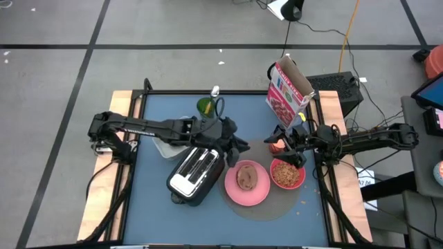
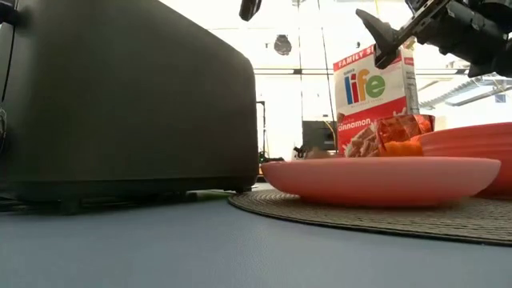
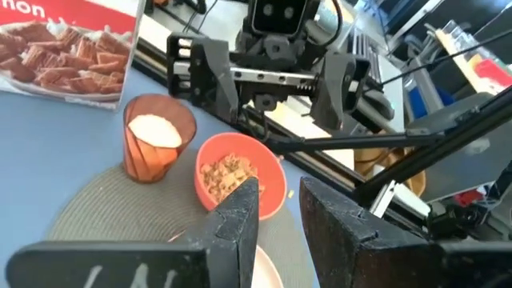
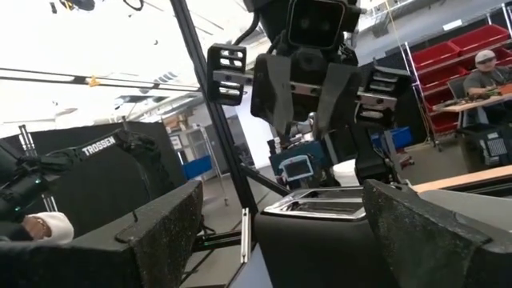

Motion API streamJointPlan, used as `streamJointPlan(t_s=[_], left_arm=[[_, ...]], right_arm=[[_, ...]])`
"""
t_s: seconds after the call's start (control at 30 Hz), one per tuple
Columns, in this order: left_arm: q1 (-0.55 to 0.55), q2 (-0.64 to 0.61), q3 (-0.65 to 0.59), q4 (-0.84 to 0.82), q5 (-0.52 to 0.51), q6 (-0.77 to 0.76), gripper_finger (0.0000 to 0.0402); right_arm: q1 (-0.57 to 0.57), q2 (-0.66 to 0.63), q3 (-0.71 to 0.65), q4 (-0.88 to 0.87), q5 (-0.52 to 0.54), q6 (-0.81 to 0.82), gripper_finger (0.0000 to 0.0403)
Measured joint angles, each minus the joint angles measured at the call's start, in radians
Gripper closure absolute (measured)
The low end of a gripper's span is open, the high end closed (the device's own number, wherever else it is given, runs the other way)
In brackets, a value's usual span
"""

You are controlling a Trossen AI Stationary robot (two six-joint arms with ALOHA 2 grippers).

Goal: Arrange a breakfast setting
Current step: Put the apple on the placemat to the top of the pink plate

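The pink plate (image 1: pixel 257 194) lies on a round grey mat with the browned bread (image 1: pixel 247 176) on it. The red bowl (image 1: pixel 287 173), holding cereal, stands to its right and also shows in the left wrist view (image 3: pixel 240 172). The small cup (image 1: pixel 276 144) stands behind the bowl and shows in the left wrist view (image 3: pixel 156 136) too. My left gripper (image 1: pixel 242 146) is open and empty in the air beyond the plate, as the left wrist view (image 3: pixel 278 200) shows. My right gripper (image 1: pixel 289 149) hangs open and empty above the cup and bowl. The fruit does not show.
The silver-and-black toaster (image 1: pixel 197 173) stands left of the plate. A white container (image 1: pixel 165 148) lies behind it under my left arm. A cereal box (image 1: pixel 287 93) stands at the far right. A green thing (image 1: pixel 205 105) sits at the far edge. People show in the room behind.
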Motion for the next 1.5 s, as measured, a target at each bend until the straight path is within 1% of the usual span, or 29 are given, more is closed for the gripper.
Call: streamJointPlan(t_s=[0.3, 0.5, 0.67, 0.77, 0.9, 1.1, 1.2, 1.3, 1.4, 1.5], left_arm=[[0.008, -0.002, 0.0, -0.022, 0.0, 0.047, 0.0305], [0.057, -0.016, 0.0, -0.062, 0.0, 0.092, 0.0305], [0.126, -0.075, -0.001, -0.176, 0.0, 0.149, 0.0305], [0.176, -0.127, -0.001, -0.264, -0.001, 0.15, 0.0305], [0.242, -0.2, -0.001, -0.362, -0.002, 0.201, 0.0305], [0.345, -0.317, -0.001, -0.486, -0.002, 0.221, 0.0301], [0.4, -0.377, 0.0, -0.568, -0.002, 0.226, 0.0286], [0.455, -0.422, 0.0, -0.629, -0.002, 0.244, 0.0259], [0.502, -0.453, 0.0, -0.692, -0.003, 0.293, 0.0224], [0.548, -0.468, 0.0, -0.78, -0.002, 0.368, 0.0183]], right_arm=[[0.0, 0.0, 0.0, 0.0, 0.0, -0.003, 0.0067], [0.0, 0.0, 0.0, 0.0, 0.0, -0.004, 0.0067], [0.0, 0.0, 0.0, 0.0, -0.001, -0.004, 0.0067], [0.0, -0.001, 0.0, -0.003, -0.001, -0.013, 0.0067], [0.0, 0.0, 0.0, -0.008, -0.001, -0.058, 0.0067], [0.0, 0.0, 0.0, -0.008, 0.0, -0.064, 0.0067], [0.0, 0.0, 0.0, -0.001, 0.008, -0.064, 0.0067], [0.0, 0.0, 0.0, 0.0, 0.089, -0.065, 0.0067], [-0.001, -0.001, 0.0, -0.001, 0.18, -0.084, 0.0067], [-0.001, -0.001, 0.0, 0.0, 0.237, -0.086, 0.0067]])
